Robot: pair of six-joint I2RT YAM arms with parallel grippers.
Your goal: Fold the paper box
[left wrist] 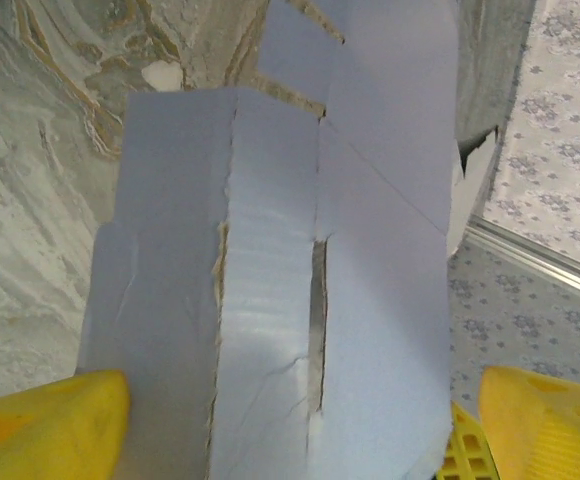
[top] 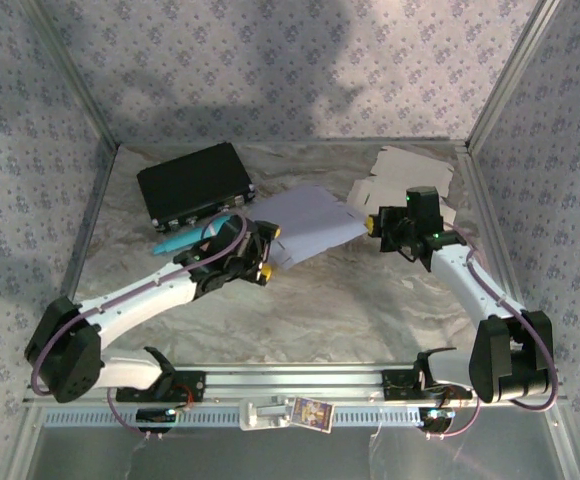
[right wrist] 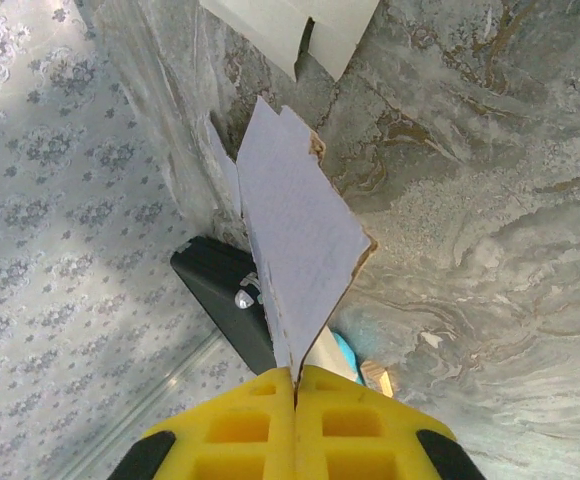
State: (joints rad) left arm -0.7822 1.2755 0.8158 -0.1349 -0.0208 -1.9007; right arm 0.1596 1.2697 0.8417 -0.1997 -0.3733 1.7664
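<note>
The lavender paper box (top: 310, 222) lies partly folded at mid-table between both arms. My right gripper (top: 378, 225) holds its right end. In the right wrist view the yellow jaws (right wrist: 296, 385) are pressed together on a thin edge of a box flap (right wrist: 295, 240), which stands up from them. My left gripper (top: 260, 255) is at the box's left end. In the left wrist view its yellow fingers (left wrist: 45, 425) stand wide apart, and a creased, slotted box panel (left wrist: 270, 300) fills the space between them.
A black case (top: 195, 185) sits at the back left, with a blue object (top: 175, 240) beside it near the left arm. A flat white cardboard blank (top: 410, 170) lies at the back right. Patterned walls enclose the marbled table (top: 350, 300).
</note>
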